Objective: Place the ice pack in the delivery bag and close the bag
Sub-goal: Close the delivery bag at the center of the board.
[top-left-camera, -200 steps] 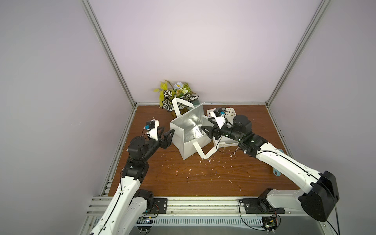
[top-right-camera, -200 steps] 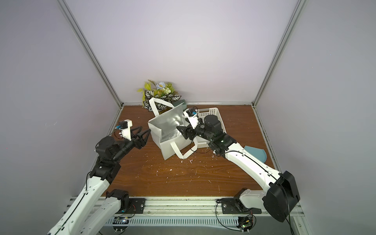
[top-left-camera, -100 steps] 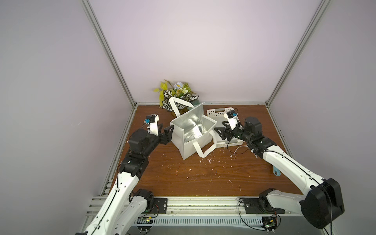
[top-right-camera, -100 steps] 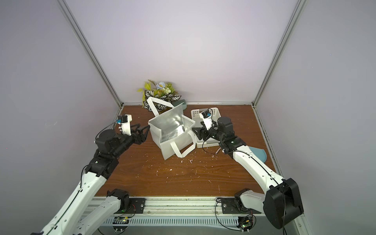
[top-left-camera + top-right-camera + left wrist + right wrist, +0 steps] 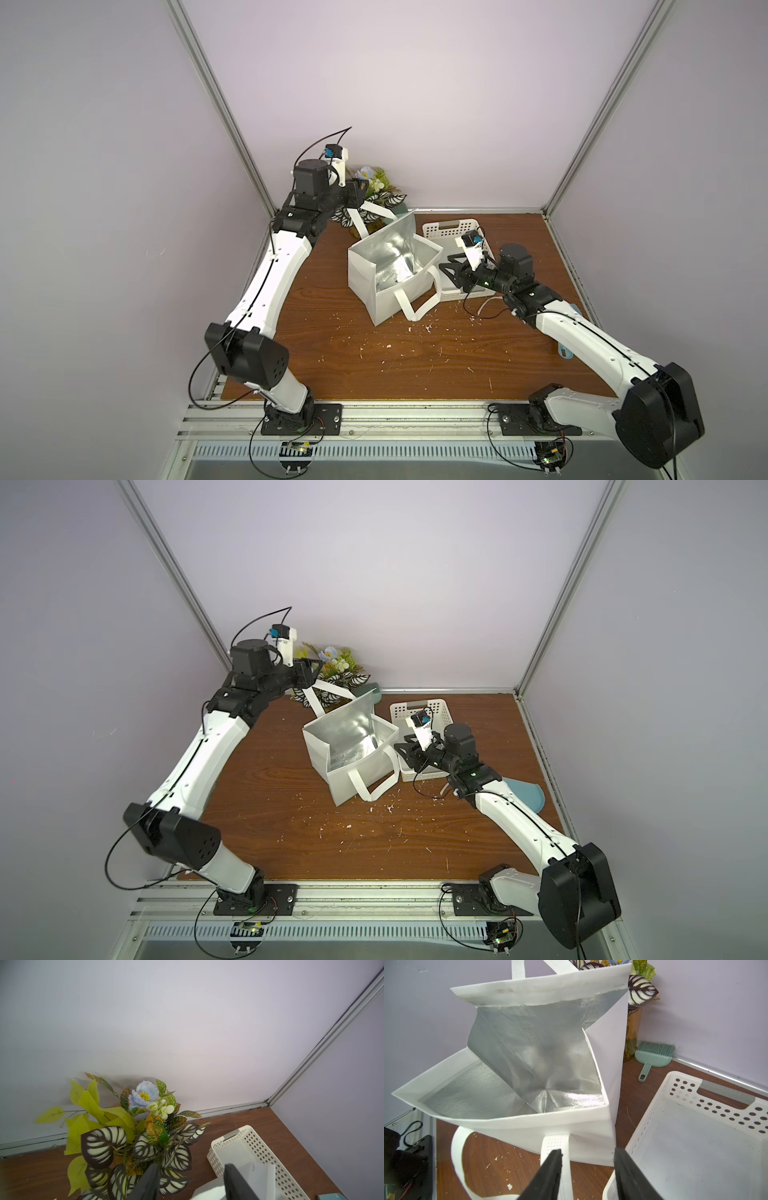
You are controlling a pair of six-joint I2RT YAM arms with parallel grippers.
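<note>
Looks like a robotics lab test cell rather than a home. Closes in a brown wooden tabletop (image 5: 353, 365) with plain lilac wall panels (image 5: 415, 104) held by aluminium framing (image 5: 220, 104). Carries two white-and-black robot arms (image 5: 270, 282) with trailing cables, bolted to a metal rail (image 5: 415, 415) along the tabletop's near edge, with only an artificial plant (image 5: 104, 1147) at the tabletop's far edge as dressing.

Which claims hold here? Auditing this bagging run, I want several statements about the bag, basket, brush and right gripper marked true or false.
1. The delivery bag stands open, foil lining showing. True.
2. The right gripper clamps the bag's strap. False: its jaws stand apart, gripping nothing.
3. The white perforated basket sits beside the bag. True.
4. The green hand brush lies inside the basket. False: it lies on the table, outside the basket.
</note>
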